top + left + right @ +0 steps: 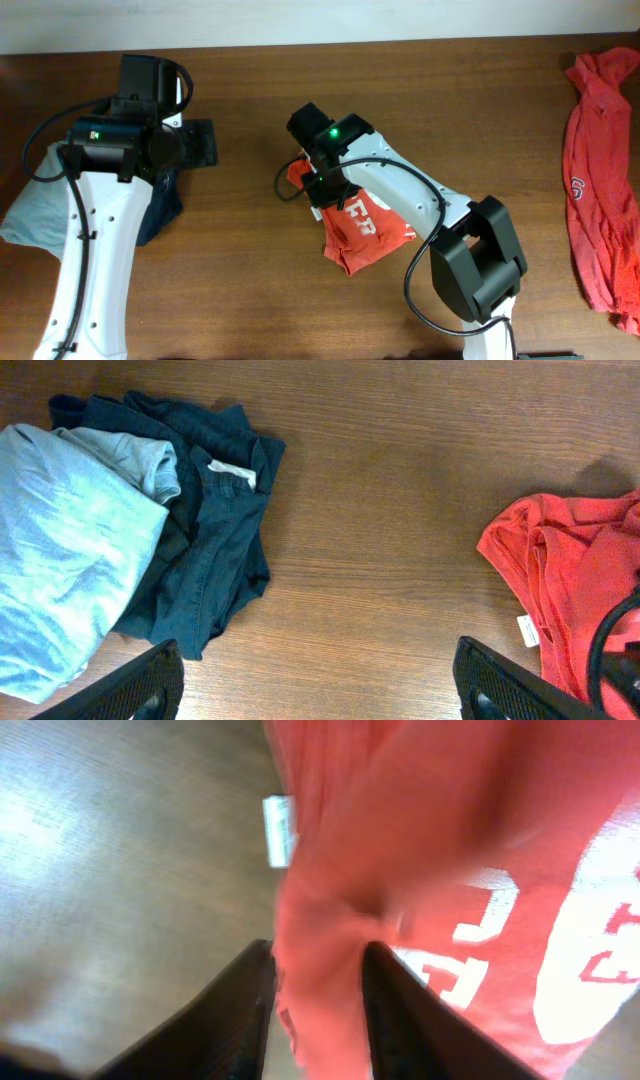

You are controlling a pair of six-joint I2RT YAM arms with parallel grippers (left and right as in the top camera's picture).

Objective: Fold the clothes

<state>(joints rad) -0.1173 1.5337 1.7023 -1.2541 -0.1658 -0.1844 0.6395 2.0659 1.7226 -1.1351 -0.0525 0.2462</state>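
Note:
An orange-red T-shirt with white lettering [360, 232] lies bunched and partly folded at the table's middle; it also shows in the right wrist view [450, 840] and at the right edge of the left wrist view [575, 575]. My right gripper [318, 1005] is shut on a fold of this shirt at its left edge [318, 185]. A second orange-red T-shirt [600, 170] lies unfolded along the far right. My left gripper [318, 685] is open and empty above bare table, left of the middle shirt [200, 145].
A light-grey folded garment [60, 550] lies on a dark navy folded garment [215, 530] at the left, under my left arm [100, 230]. The wooden table [250, 270] has its far edge at the top.

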